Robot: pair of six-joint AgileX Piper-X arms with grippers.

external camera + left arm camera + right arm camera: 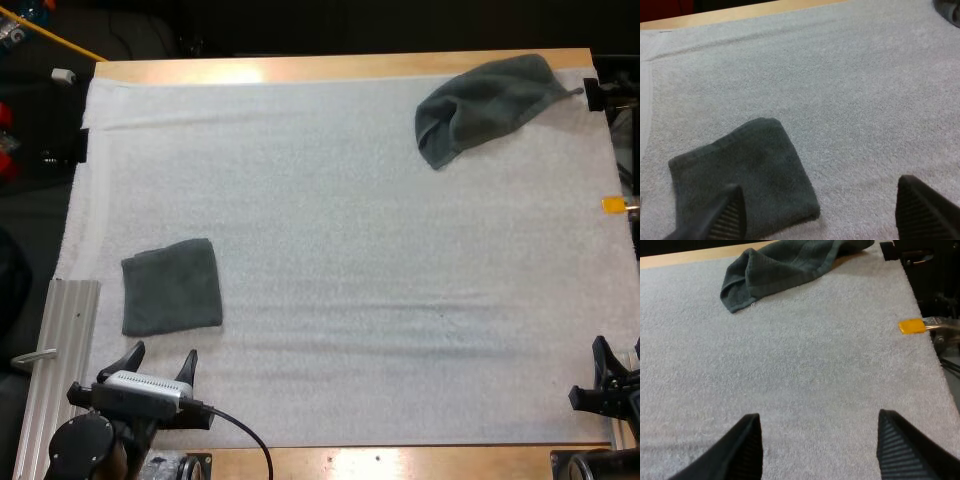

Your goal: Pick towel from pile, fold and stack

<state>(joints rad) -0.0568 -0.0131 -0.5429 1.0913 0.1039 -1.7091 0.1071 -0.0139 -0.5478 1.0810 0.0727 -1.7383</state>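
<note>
- Wooden table (pixel 330 68) covered by a white mat (pixel 350 250), with dark space beyond the far side.
- On the near left part of the mat: a folded towel (pixel 171 287), flat and squared. Probably the start of the stack, set within easy reach of the left arm.
- At the far right corner of the mat: a crumpled towel (pixel 490 105), loose and bunched, partly over the mat's far edge onto the wood. Judged to be the remainder of the pile, not yet picked.
- Left gripper (pixel 164 352) just on the near side of the folded towel, fingers spread apart, nothing between them. From the left wrist, one finger (pixel 722 215) over the towel's near edge, the other over bare mat.
- Right gripper (pixel 818 415) raised at the near right side of the mat, also wide apart and empty. Pointed toward the crumpled towel but well apart from it.
- Likely reason for both postures: parked at the near side to leave the mat free, ready for the next pick.
- Progress, as a judgement: one towel folded and placed, one to go. Next step probably a reach by the right arm to the far corner, as the closer one.
- Possible trouble: grasping a bunched fold instead of a corner, making the spreading harder.
</note>
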